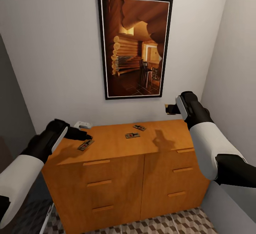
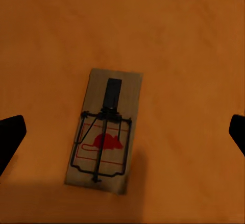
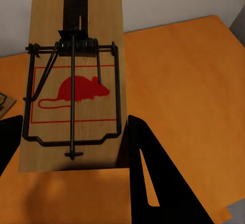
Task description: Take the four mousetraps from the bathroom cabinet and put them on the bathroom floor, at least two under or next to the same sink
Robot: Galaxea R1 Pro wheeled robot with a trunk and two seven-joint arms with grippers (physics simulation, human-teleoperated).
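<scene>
The orange-brown cabinet stands against the wall, and three mousetraps lie on its top. One mousetrap is near the left edge; my left gripper hovers just above it, open, its fingertips wide to either side. Two more mousetraps lie mid-top toward the back. My right gripper is raised above the cabinet's back right corner, shut on another mousetrap. The bathroom floor shows cube-patterned tiles below the cabinet.
A large framed picture hangs on the wall above the cabinet. A small white object sits behind the cabinet's back left corner. A wall closes in on the right, and a grey surface on the left.
</scene>
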